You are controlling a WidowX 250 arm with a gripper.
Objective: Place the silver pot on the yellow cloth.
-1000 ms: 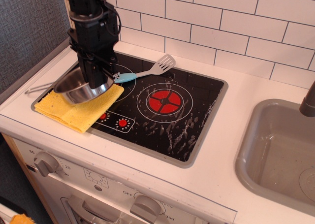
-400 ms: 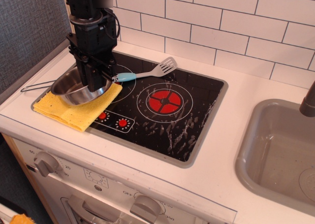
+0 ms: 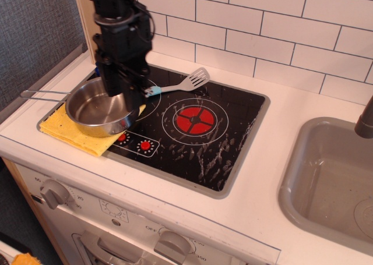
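I see the silver pot [image 3: 100, 109] sitting on the yellow cloth [image 3: 70, 131] at the desk's front-left, handle pointing left; end effector [image 3: 123, 89] is at the pot's right rim, can't tell if it's clamped or apart; pot looks light, stiff, slick steel; I'd grip the rim wall, not the thin wire handle; cloth is soft, may bunch.

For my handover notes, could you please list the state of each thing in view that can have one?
silver pot: upright, empty, resting on the cloth, handle pointing left.
yellow cloth: folded flat, under the pot, at the hob's left edge.
gripper: at the pot's rim; open or shut cannot be told.
spatula: lying flat on the hob.
right burner: printed red, not glowing.
sink: empty.
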